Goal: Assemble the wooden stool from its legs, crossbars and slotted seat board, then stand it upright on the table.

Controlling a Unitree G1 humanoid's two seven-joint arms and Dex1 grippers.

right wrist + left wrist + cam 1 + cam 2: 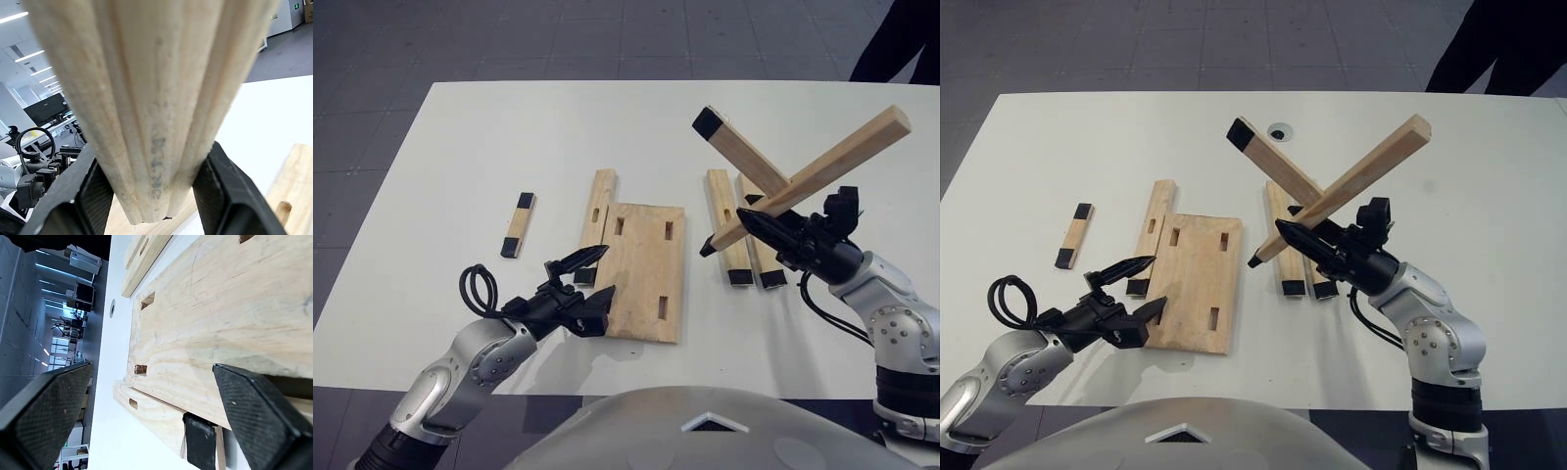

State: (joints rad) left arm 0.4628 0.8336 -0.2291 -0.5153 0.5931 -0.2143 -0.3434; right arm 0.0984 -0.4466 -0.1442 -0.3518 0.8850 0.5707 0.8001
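The right end effector [756,221] grips the crossed leg and crossbar aloft, their long axes slanting away from it, while the seat board [646,264] lies flat on the bench [460,147] to its left, nearer the left end effector [605,271] (fingers spread, empty).

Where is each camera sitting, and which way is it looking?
Left eye: on the head, looking forward and down at the table; both arms, left gripper and right gripper show.
Right eye: beside it, same scene, same arms.
Left wrist: on the left arm, facing the seat board between its own open fingers.
Right wrist: on the right arm, facing the crossed wooden pieces its own fingers clamp.
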